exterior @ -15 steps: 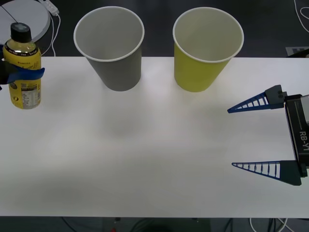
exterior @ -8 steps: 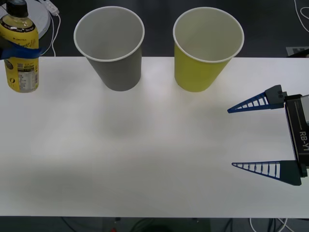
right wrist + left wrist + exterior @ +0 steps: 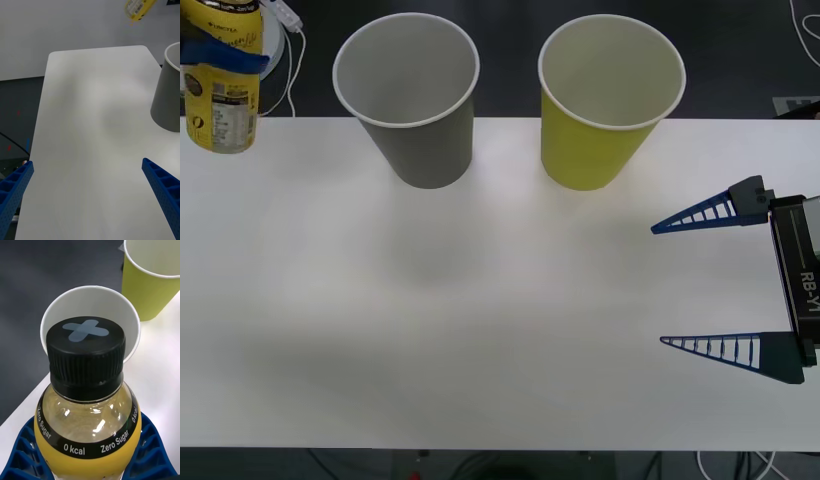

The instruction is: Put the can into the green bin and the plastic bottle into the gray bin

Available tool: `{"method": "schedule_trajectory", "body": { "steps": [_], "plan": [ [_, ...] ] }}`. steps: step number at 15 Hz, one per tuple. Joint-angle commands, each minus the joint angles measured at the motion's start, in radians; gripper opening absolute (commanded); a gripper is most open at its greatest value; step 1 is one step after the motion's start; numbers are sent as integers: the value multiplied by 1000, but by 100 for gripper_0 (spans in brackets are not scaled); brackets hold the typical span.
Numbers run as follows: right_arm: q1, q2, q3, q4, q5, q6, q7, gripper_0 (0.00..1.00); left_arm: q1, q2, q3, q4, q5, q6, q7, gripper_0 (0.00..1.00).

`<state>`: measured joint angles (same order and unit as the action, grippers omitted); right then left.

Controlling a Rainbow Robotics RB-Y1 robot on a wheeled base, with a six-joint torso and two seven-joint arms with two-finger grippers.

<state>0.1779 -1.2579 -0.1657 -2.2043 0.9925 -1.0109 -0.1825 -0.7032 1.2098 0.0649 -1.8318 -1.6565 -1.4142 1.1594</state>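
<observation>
Bottle [image 3: 220,95] first: the small yellow plastic bottle is held up in the air at the far left of the desk [image 3: 500,300], clear of the top. The left end effector [image 3: 90,461] is closed around its body, with blue ribbed fingers [image 3: 22,453] pressed on both sides below the black cap. The gray bin [image 3: 408,100] stands to its right, and the green bin [image 3: 610,100] stands beside that, a little apart.

To do this step well, I think the bottle should go sideways until it hangs right over the gray bin's open mouth. It should ride above the white rim so it does not knock the bin over. Then let go low and straight, so it drops inside and does not bounce out.

The right end effector [image 3: 708,285] waits at the right side of the desk, spread wide and holding nothing.

The top of the bottle is cut off at the edge of the front view. The left arm itself is out of sight there. I see no can on the desk.
</observation>
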Motion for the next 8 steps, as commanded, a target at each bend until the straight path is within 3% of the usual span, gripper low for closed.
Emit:
{"method": "schedule_trajectory", "body": {
  "steps": [1, 8],
  "plan": [
    [0, 0, 0, 0, 0, 0, 0, 100, -114, 22, -99, 60, 18, -6, 6, 0],
    [0, 0, 0, 0, 0, 0, 0, 100, -446, 11, -378, 259, 43, -52, -17, 0]
  ]
}}
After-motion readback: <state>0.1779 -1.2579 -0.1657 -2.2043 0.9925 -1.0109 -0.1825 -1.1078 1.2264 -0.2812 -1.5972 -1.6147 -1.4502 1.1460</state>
